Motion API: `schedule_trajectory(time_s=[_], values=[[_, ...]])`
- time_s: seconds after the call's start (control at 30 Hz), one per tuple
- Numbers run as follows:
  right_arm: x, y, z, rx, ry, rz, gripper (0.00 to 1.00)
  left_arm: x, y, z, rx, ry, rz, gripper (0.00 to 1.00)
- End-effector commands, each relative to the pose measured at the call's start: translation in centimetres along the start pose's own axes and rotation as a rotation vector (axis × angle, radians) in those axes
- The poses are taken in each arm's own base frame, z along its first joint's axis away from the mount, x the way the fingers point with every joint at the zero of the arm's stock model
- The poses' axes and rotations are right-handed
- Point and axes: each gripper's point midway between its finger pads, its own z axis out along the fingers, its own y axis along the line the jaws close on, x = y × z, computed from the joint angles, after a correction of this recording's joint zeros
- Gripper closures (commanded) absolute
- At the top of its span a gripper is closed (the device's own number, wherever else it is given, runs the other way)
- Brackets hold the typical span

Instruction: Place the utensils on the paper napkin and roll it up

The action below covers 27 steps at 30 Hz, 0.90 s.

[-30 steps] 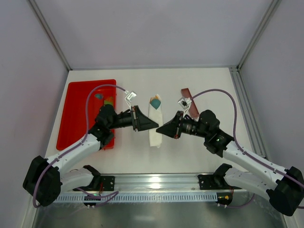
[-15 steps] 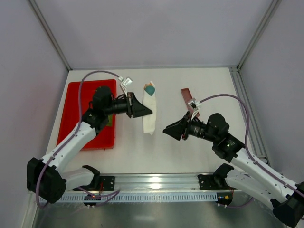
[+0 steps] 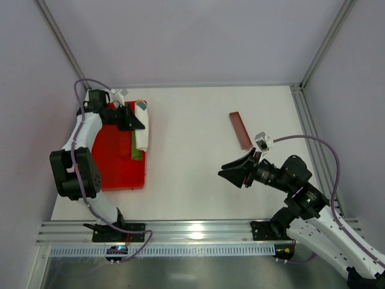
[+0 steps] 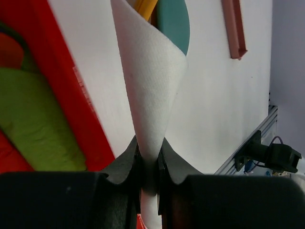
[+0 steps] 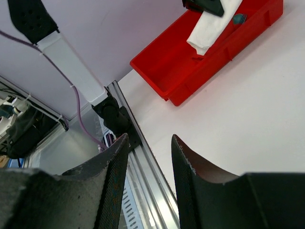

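White tabletop between grey walls, metal rail along the near edge. Near right: right gripper, parted and empty, hovering over bare table well apart from everything, probably parked clear to leave the carrying to one arm. Further back on the right: flat reddish-brown bar, lying untouched, seemingly no part of the job. Far left: left gripper, clamped tight on the middle of the paper napkin, already rolled into a cone. Pinches it there apparently to keep the wrap from springing loose. Peeking from the open end: utensils, an orange-tan tip beside something teal. Sits at the right-hand rim of the red tray, near the green strip; resting or hanging, impossible to tell. Looks like delivery of the finished roll.
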Motion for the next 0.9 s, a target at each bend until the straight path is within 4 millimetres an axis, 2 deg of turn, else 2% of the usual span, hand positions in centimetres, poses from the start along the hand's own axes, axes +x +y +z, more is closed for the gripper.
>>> schedule_trajectory(time_s=[0.0,0.03,0.07,0.13,0.17,0.3,0.43,0.5,0.57,0.73,0.87], values=[[0.5,0.4,-1.2,-0.005,0.007,-0.034,0.57,0.5,3.2,-2.6,-0.049,0.029,-0.029,1.0],[0.6,0.4,-1.4,-0.006,0.003,-0.039,0.57,0.5,4.2,-2.7,-0.063,0.023,-0.039,1.0],[0.9,0.3,-1.6,-0.001,0.005,-0.037,0.57,0.4,6.0,-3.6,-0.101,0.003,-0.065,1.0],[0.8,0.5,-1.9,-0.009,-0.006,-0.045,0.57,0.9,8.0,-4.3,-0.111,-0.027,-0.121,1.0],[1.0,0.4,-2.0,-0.007,-0.002,-0.047,0.57,0.7,9.3,-5.4,-0.122,-0.063,-0.163,1.0],[1.2,0.2,-2.2,0.003,0.003,-0.064,0.57,1.7,12.7,-7.6,-0.229,-0.092,-0.219,1.0],[1.6,0.3,-2.3,-0.012,0.011,-0.073,0.57,1.4,14.9,-9.0,-0.315,-0.075,-0.195,1.0],[1.9,0.1,-2.2,-0.013,0.015,-0.075,0.57,1.8,15.8,-8.6,-0.322,-0.035,-0.215,1.0],[2.5,-0.2,-2.1,-0.011,0.028,-0.067,0.57,1.3,16.6,-8.2,-0.308,-0.012,-0.208,1.0],[3.2,-0.8,-1.9,-0.001,0.043,-0.059,0.57,2.4,18.9,-7.7,-0.356,0.063,-0.226,1.0],[3.1,-0.7,-2.0,-0.003,0.036,-0.06,0.57,2.2,19.6,-6.6,-0.325,0.092,-0.241,1.0]])
